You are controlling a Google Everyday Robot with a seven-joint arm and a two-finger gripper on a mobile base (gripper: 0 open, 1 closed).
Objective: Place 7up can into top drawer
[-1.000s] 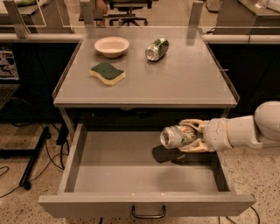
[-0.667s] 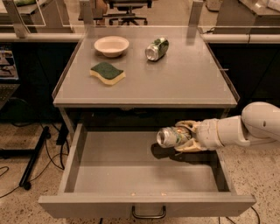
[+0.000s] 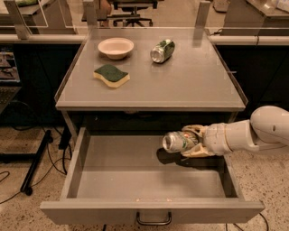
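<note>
- An office-like lab: a swivel chair at 12 o'clock, behind glass partitions.
- Speckled floor; a black stand at 8 o'clock.
- The robot's hand, at 4 o'clock, is letting go of the 7up can over the top drawer.

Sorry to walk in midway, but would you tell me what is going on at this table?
The robot's gripper is opening to let go of the 7up can, which is sideways over the open top drawer. The can seems not yet set down; its shadow lies on the drawer floor. On the table lie a bowl, a sponge and a green can.
</note>
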